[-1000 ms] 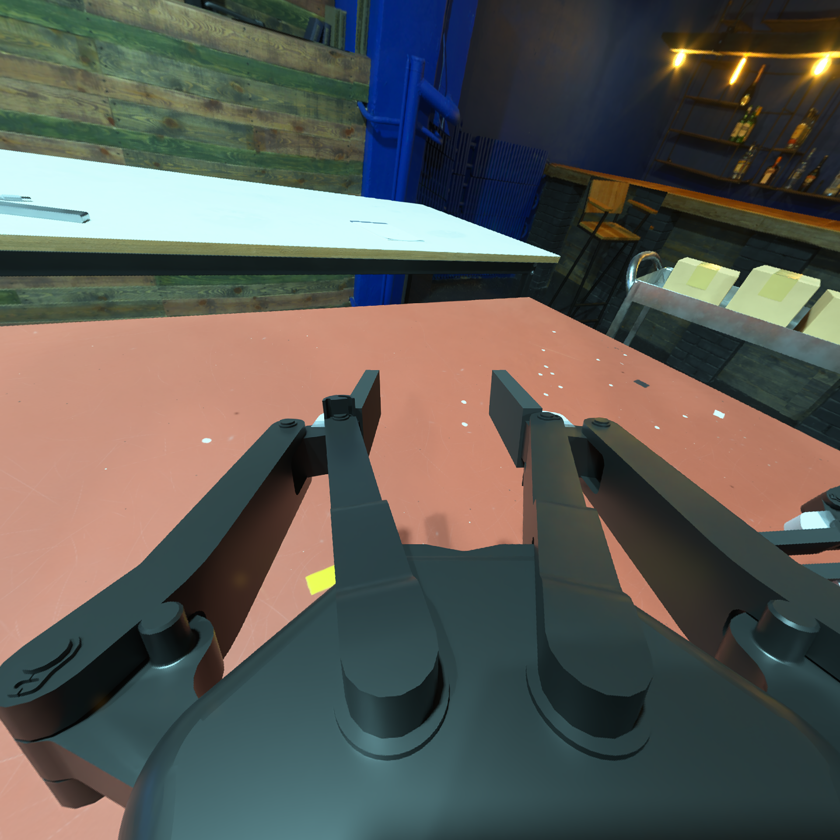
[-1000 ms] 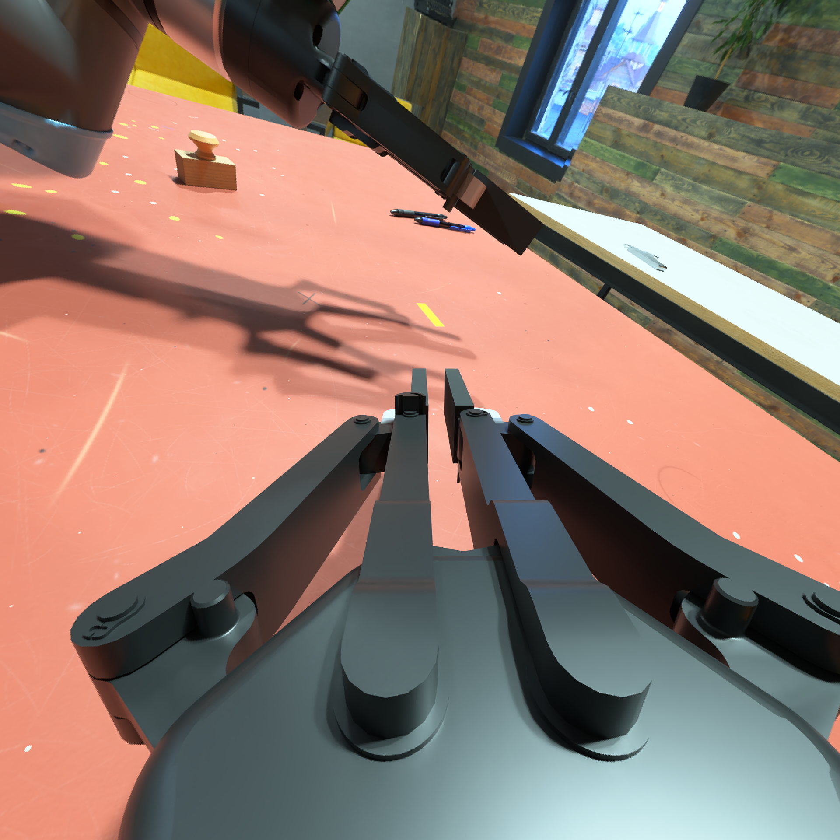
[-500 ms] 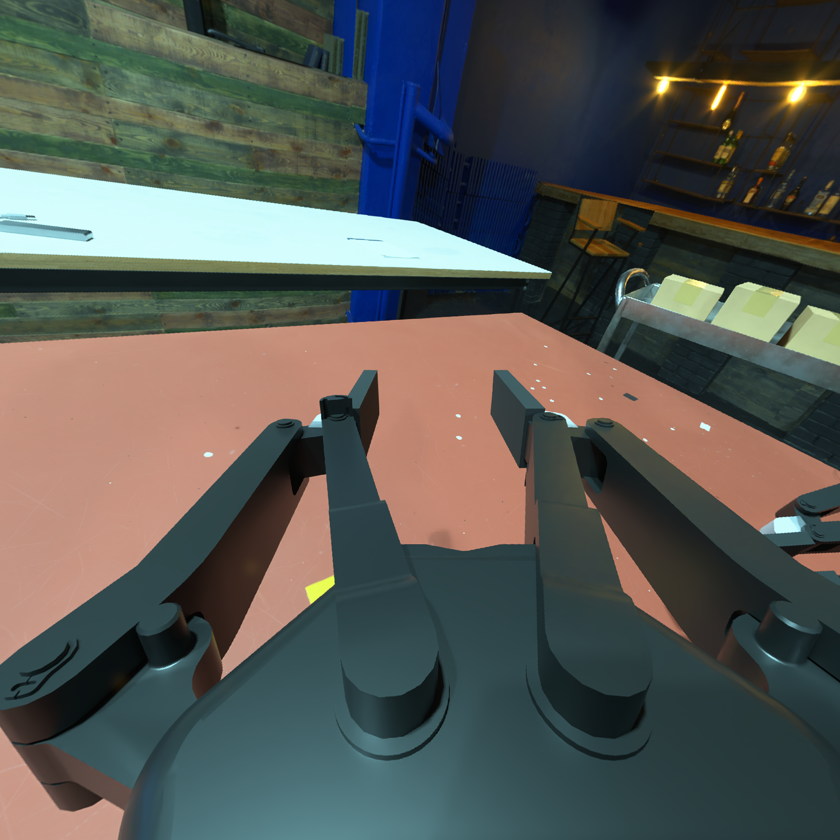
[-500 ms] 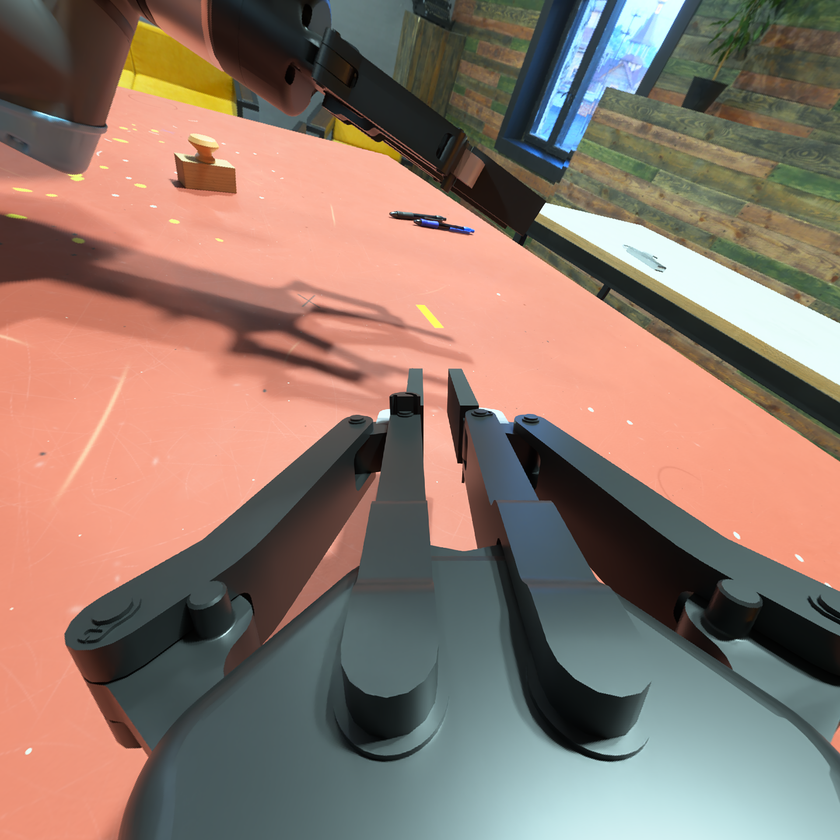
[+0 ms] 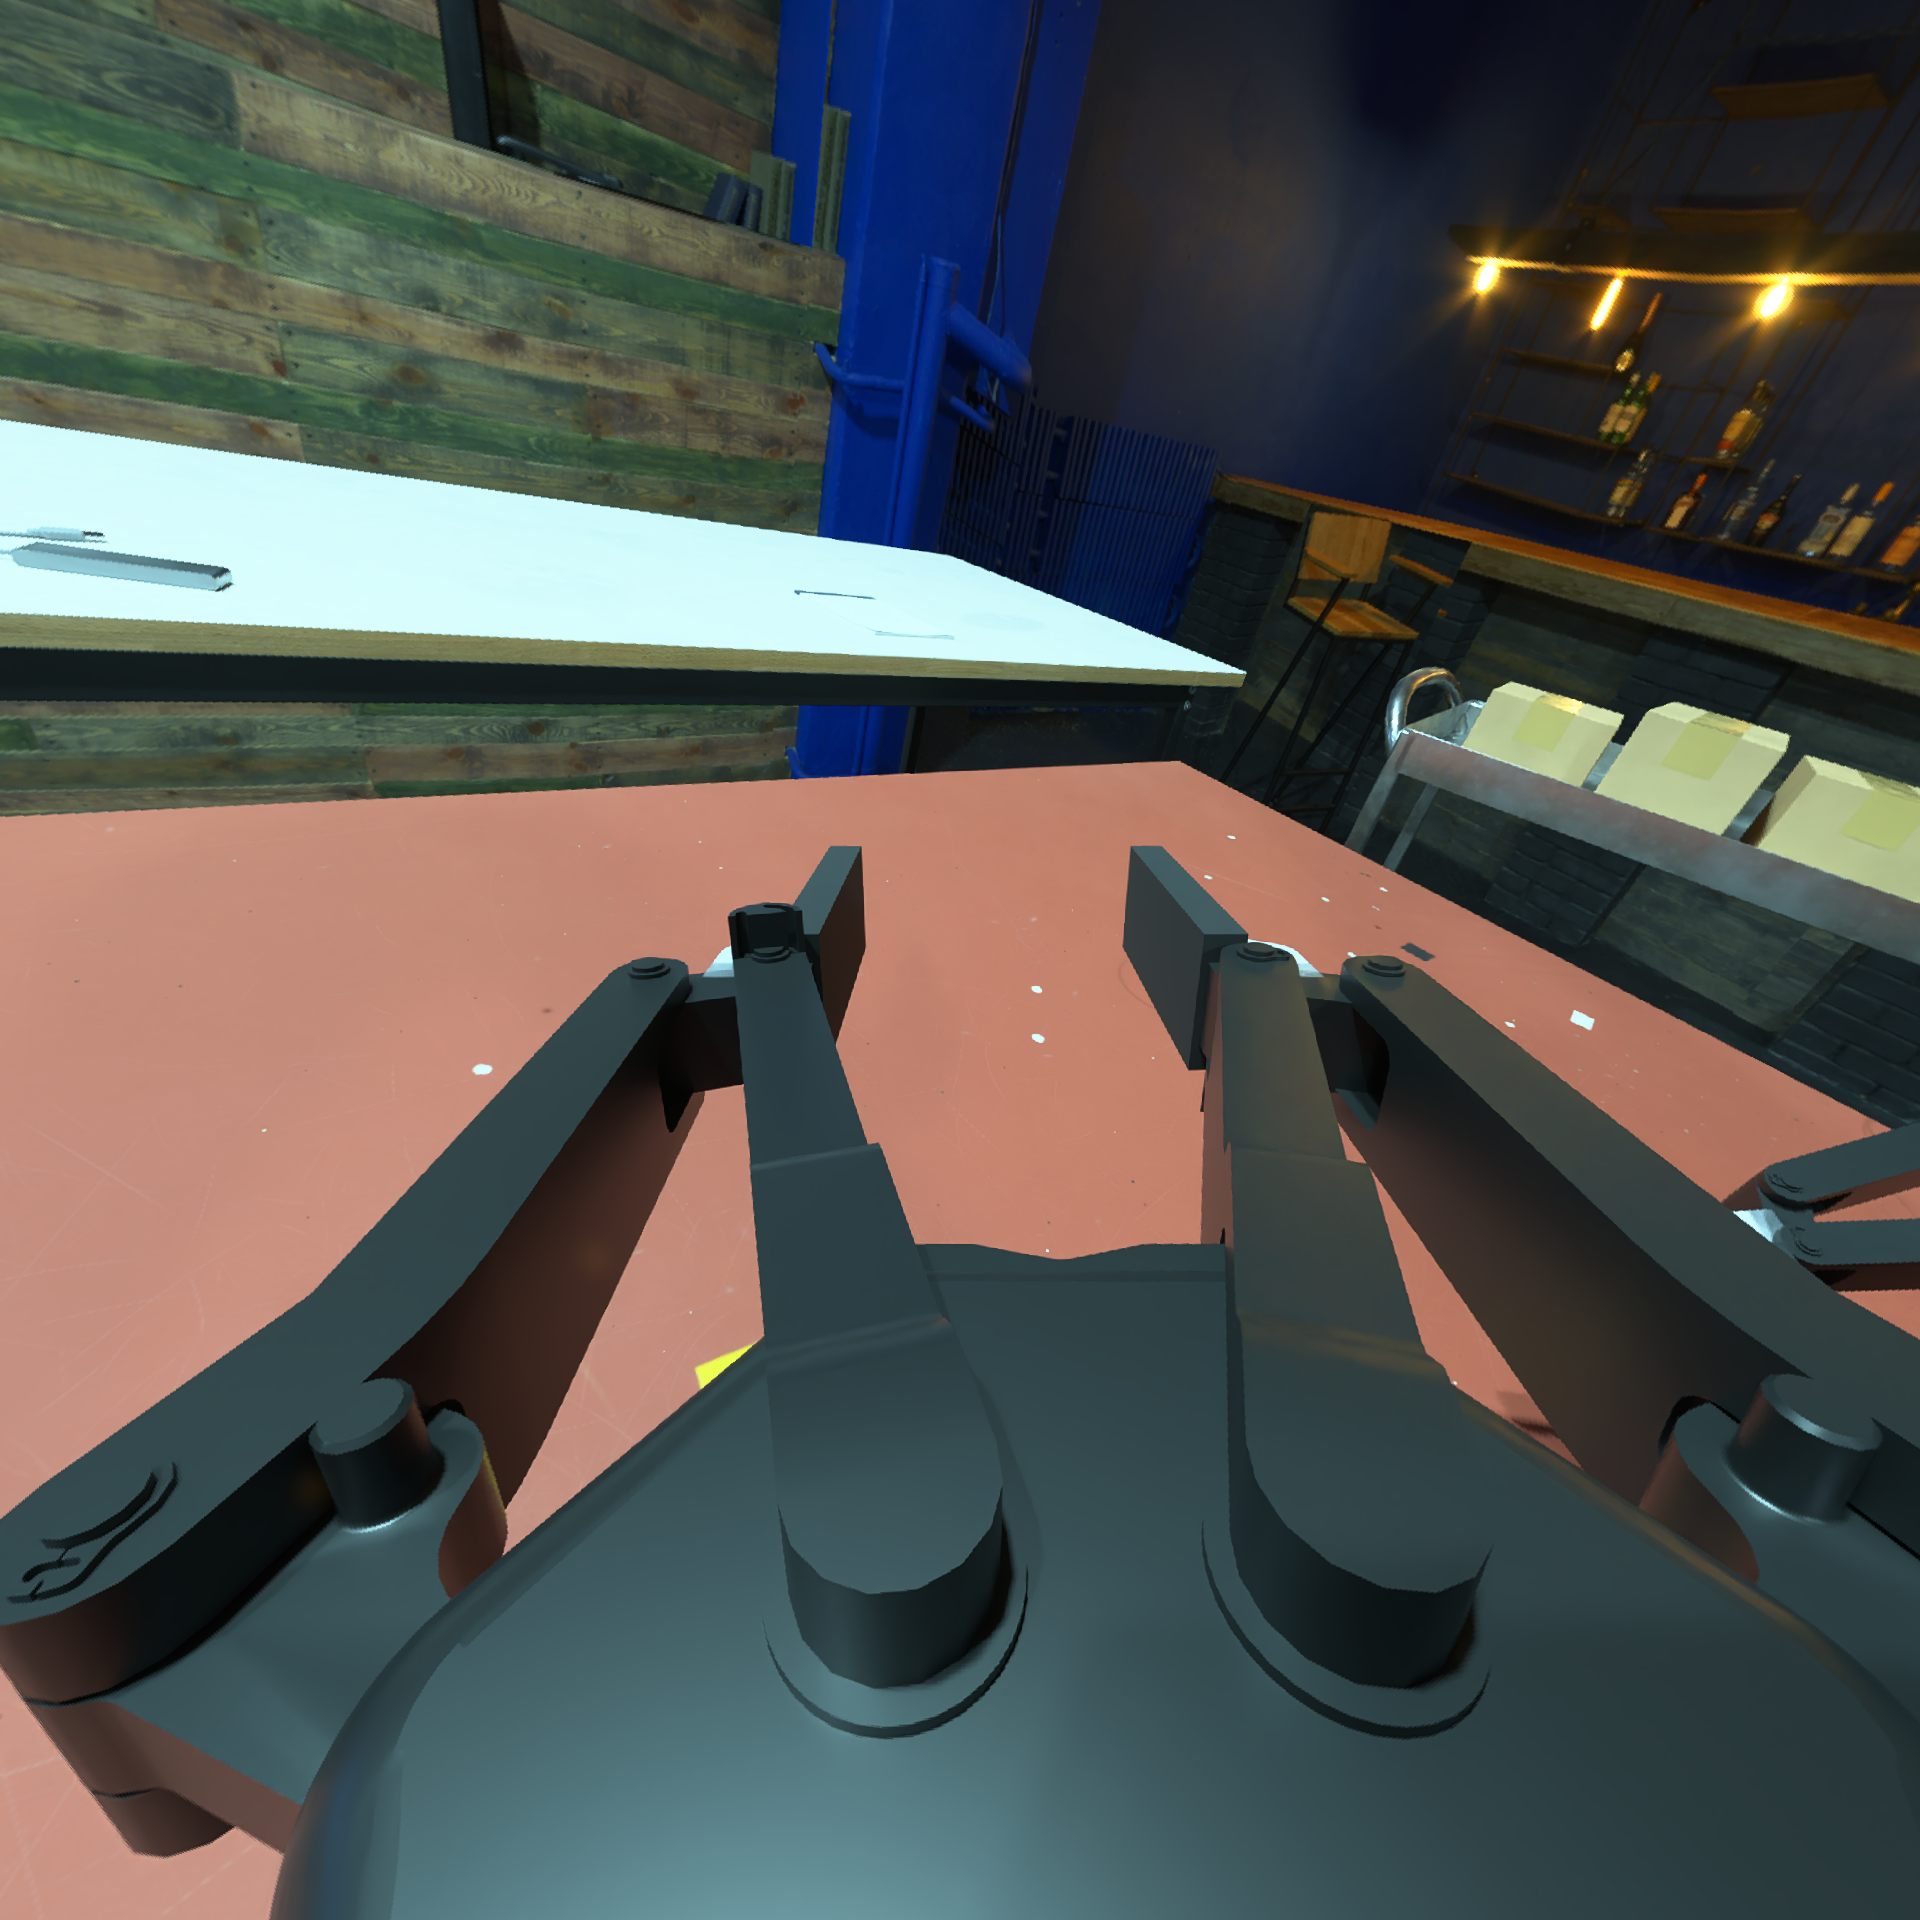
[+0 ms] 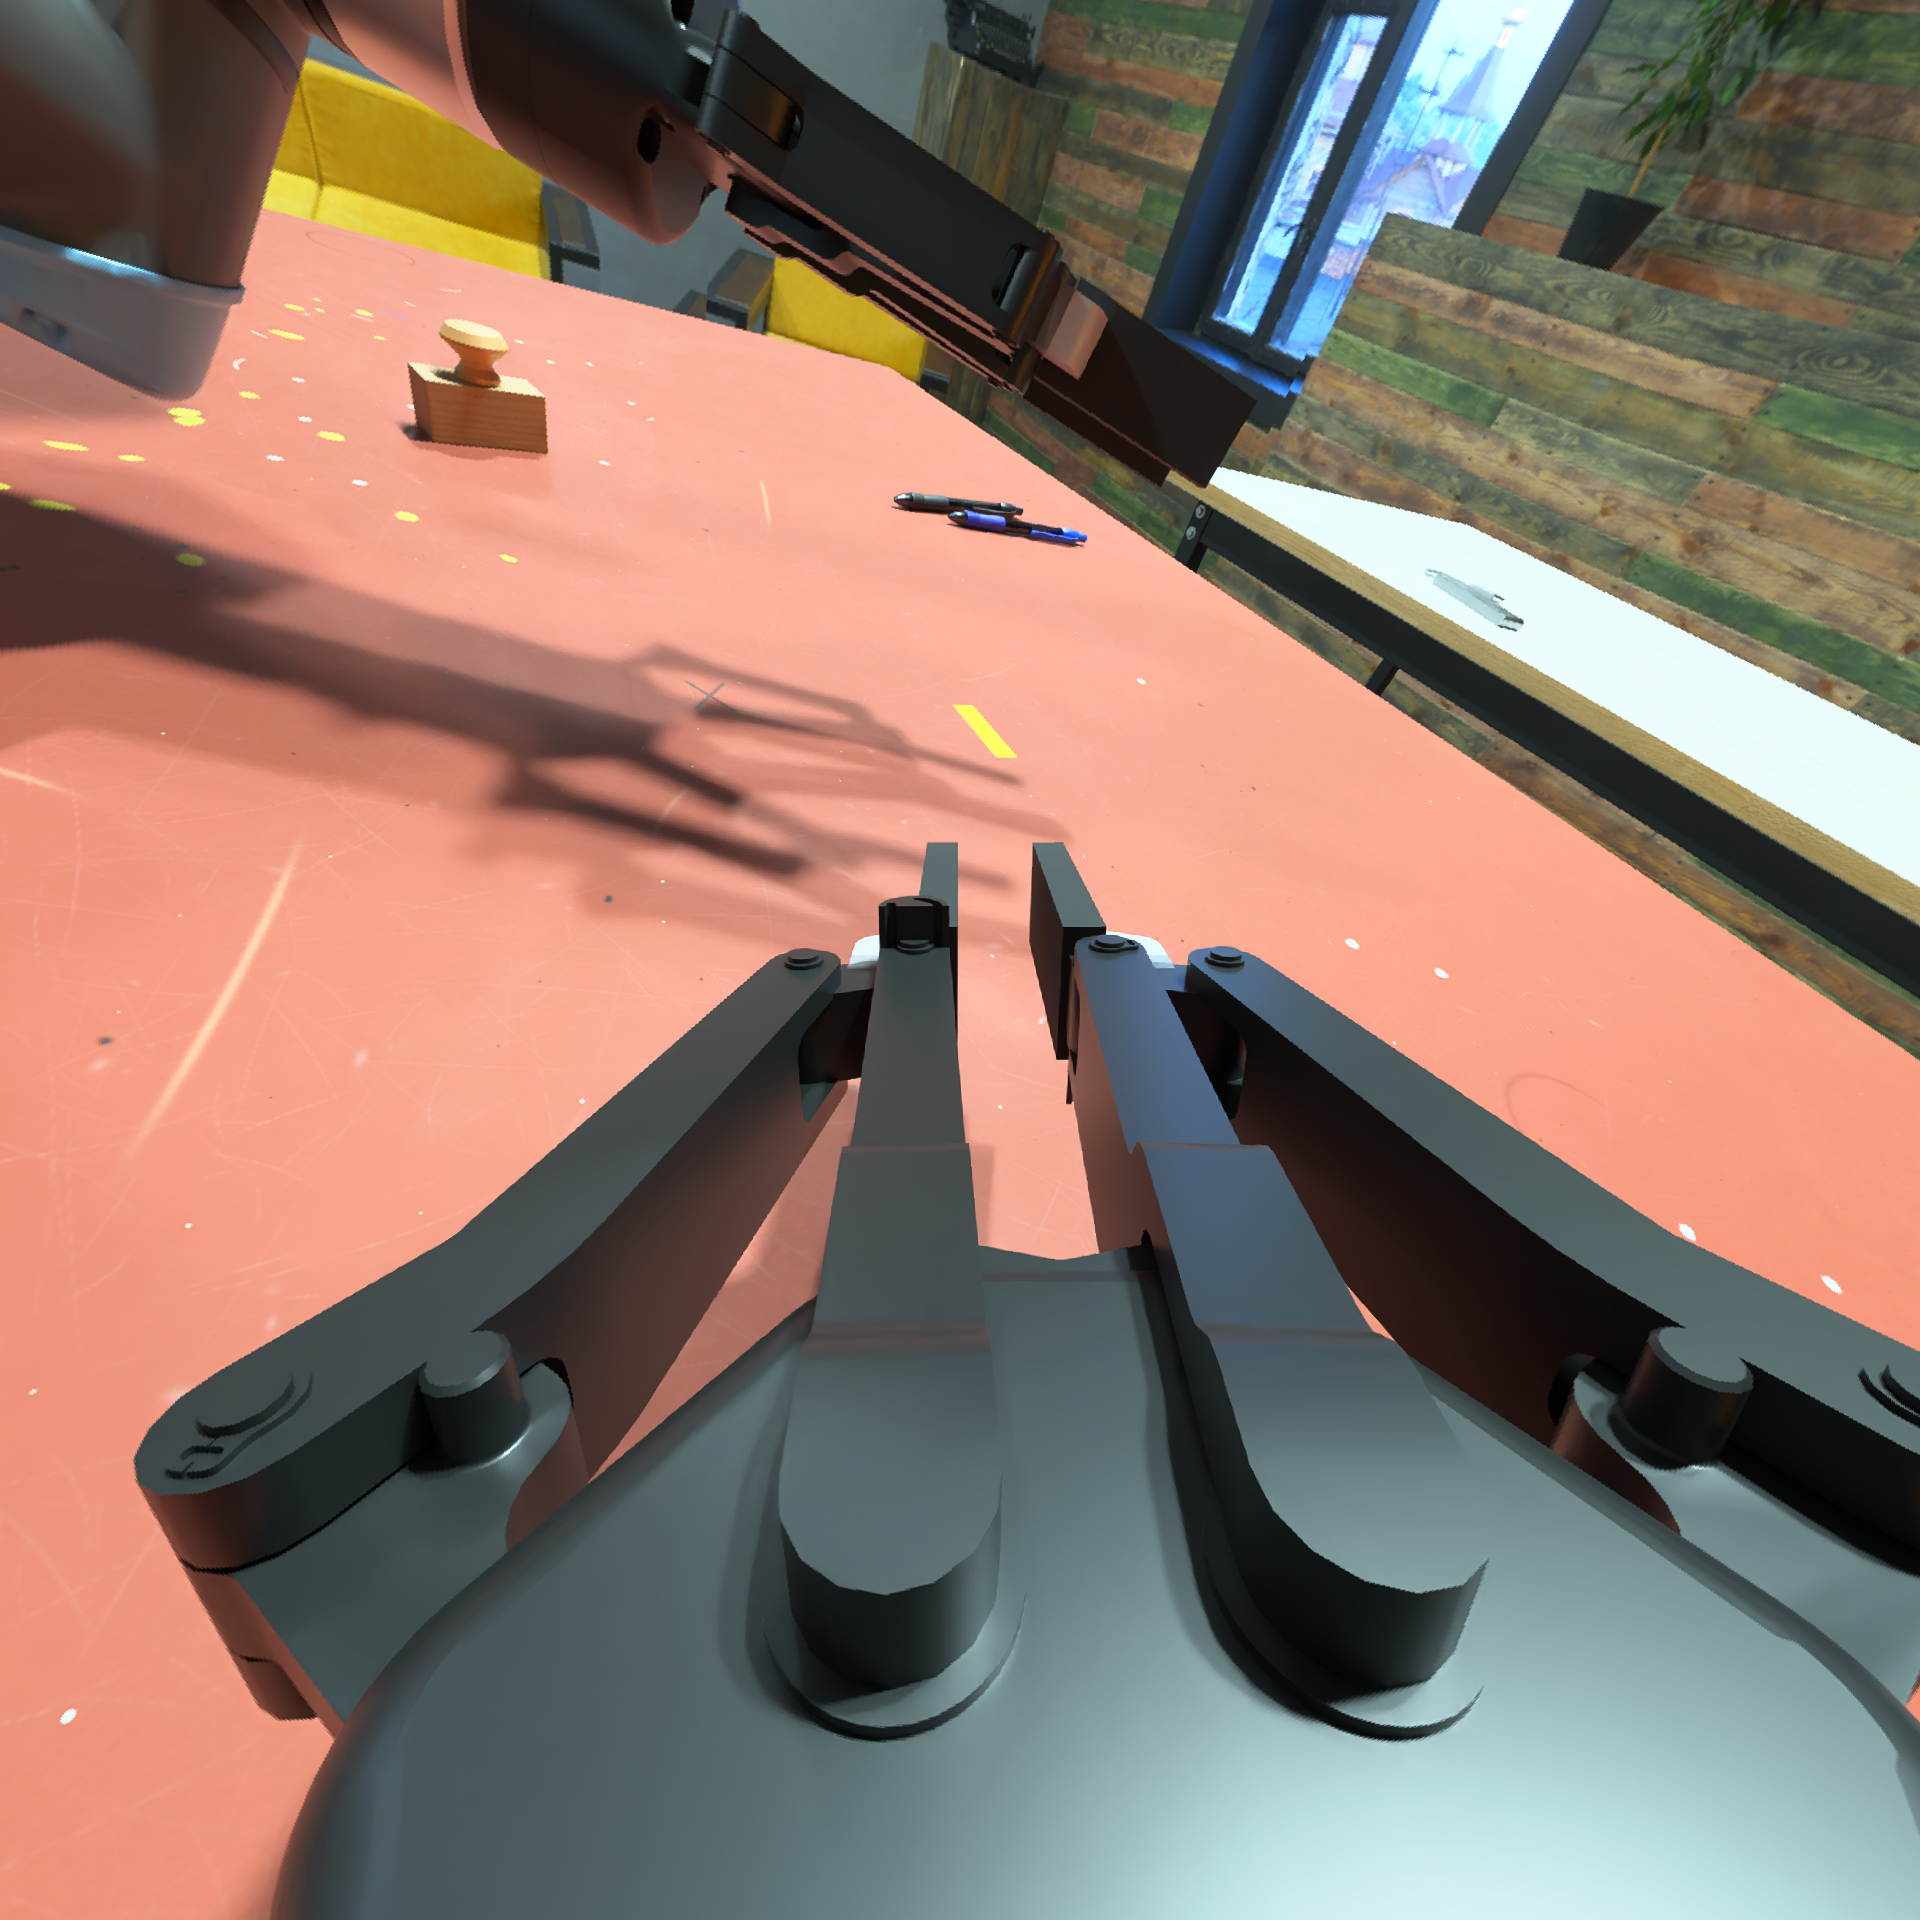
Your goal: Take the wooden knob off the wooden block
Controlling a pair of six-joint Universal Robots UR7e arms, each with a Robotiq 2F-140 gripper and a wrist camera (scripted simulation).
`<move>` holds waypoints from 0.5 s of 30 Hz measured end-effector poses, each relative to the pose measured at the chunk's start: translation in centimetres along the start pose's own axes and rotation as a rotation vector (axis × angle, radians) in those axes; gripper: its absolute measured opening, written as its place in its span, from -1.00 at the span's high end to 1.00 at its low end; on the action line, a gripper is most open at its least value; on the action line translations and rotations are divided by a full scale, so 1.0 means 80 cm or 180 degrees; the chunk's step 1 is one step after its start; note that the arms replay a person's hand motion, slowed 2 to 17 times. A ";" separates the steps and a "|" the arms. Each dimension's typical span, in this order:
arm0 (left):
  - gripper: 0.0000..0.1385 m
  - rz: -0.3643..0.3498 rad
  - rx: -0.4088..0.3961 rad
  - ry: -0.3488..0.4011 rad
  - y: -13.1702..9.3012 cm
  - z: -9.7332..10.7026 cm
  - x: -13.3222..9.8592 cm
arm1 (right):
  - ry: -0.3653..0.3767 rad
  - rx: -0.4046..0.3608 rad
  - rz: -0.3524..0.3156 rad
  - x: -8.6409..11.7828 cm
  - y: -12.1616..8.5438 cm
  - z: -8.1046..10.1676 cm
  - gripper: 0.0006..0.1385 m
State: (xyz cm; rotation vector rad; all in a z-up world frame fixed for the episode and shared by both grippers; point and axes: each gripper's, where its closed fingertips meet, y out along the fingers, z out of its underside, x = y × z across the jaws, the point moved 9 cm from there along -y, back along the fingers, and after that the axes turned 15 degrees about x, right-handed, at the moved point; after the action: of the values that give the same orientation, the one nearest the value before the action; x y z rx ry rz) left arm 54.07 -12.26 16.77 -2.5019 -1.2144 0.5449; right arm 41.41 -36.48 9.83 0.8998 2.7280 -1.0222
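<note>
A light wooden knob (image 6: 473, 348) stands upright on a small wooden block (image 6: 488, 416) far off at the upper left of the red table (image 6: 312, 1039), in the right wrist view only. My right gripper (image 6: 994, 883) hangs low over the table, far from the block, its jaws a narrow gap apart and empty. My left gripper (image 5: 994, 894) is wide open and empty, facing the table's far edge. The left arm and its fingers (image 6: 1143, 416) cross the top of the right wrist view, above the table and to the right of the block.
Two pens (image 6: 987, 516), one black and one blue, lie right of the block. A yellow tape strip (image 6: 984, 730) marks the table ahead of my right gripper. A white table (image 5: 520, 582) stands beyond the red table's edge. Part of the right gripper (image 5: 1849, 1226) shows at the left wrist view's right edge.
My right gripper's jaws have parted a little from nearly shut. The left arm has swung slightly, shifting its view; its jaws stay wide open.
</note>
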 end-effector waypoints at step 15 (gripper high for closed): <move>0.03 0.0033 -0.0137 -0.0066 -0.017 -0.010 0.000 | -0.0014 -0.0060 -0.0011 0.001 -0.002 -0.002 0.67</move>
State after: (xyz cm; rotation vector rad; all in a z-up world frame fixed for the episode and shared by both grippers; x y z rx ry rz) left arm 53.55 -11.55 18.07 -2.5457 -1.2338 0.5543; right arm 41.27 -36.43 10.04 0.8893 2.7319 -0.9963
